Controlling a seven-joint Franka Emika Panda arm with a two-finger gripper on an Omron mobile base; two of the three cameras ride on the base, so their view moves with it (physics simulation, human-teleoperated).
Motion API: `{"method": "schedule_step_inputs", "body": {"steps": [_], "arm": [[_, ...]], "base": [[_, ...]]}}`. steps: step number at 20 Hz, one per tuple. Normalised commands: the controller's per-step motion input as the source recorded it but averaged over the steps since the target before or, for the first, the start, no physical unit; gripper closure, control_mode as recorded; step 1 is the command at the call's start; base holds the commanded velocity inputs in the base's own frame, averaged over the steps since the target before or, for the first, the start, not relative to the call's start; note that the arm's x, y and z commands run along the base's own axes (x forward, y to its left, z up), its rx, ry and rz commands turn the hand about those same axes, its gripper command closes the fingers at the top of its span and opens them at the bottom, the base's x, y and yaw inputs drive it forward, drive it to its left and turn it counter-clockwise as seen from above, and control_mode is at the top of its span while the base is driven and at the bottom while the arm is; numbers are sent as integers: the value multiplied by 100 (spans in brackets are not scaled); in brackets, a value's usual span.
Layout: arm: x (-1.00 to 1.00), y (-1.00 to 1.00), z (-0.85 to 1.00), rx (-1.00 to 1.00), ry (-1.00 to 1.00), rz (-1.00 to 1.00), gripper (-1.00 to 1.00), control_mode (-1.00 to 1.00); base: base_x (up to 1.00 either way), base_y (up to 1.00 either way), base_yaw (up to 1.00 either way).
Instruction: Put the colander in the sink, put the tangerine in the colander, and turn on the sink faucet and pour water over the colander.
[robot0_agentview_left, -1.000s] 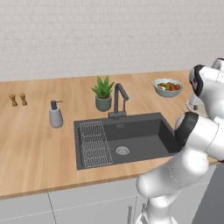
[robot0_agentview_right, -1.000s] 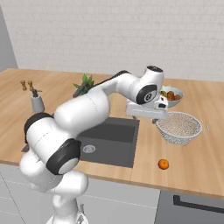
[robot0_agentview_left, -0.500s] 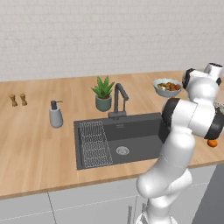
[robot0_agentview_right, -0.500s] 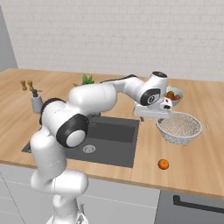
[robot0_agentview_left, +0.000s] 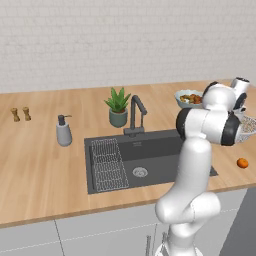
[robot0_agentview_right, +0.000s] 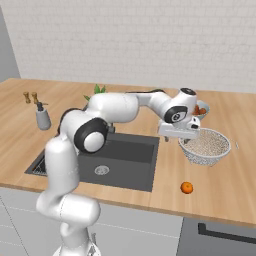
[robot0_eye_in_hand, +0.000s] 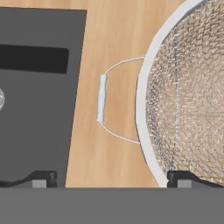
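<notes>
The colander (robot0_agentview_right: 206, 145), a silver mesh bowl, sits on the counter right of the sink (robot0_agentview_right: 125, 155). My gripper (robot0_agentview_right: 180, 137) hovers open just above the colander's left rim, nothing between its fingers. In the hand view the gripper (robot0_eye_in_hand: 111, 179) straddles the rim (robot0_eye_in_hand: 143, 100) and wire side handle (robot0_eye_in_hand: 102, 103): one fingertip lies toward the sink (robot0_eye_in_hand: 35, 96), the other over the mesh. The tangerine (robot0_agentview_right: 186, 187) lies on the counter in front of the colander, also seen at the right edge (robot0_agentview_left: 242, 162). The faucet (robot0_agentview_left: 136, 112) stands behind the sink (robot0_agentview_left: 150, 155).
A bowl of mixed fruit (robot0_agentview_left: 187, 98) stands behind the colander. A potted plant (robot0_agentview_left: 118, 107) is beside the faucet, a soap dispenser (robot0_agentview_left: 63, 131) left of the sink, two small shakers (robot0_agentview_left: 20, 114) far left. A wire rack (robot0_agentview_left: 107, 164) lies in the sink's left part.
The arm has swung its elbow round, and the gripper has moved a little to the right and down toward the colander's left rim. The jaws stay open. Colander and tangerine have not moved.
</notes>
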Motion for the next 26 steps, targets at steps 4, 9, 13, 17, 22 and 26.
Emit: {"method": "schedule_step_inputs", "body": {"steps": [4, 9, 13, 17, 22, 26], "arm": [[3, 0, -4, 0, 0, 0, -100, -100], [0, 2, 0, 0, 0, 0, -100, -100], [0, 20, 0, -1, 0, 0, -100, -100], [0, 34, -3, -3, 0, 0, -100, -100], [0, 12, -14, -2, -4, 0, -100, -100], [0, 0, -26, -4, -10, 0, -100, -100]], "base": [[0, 0, 0], [0, 0, 0], [0, 0, 0], [0, 0, 0], [0, 0, 0], [0, 0, 0]]}}
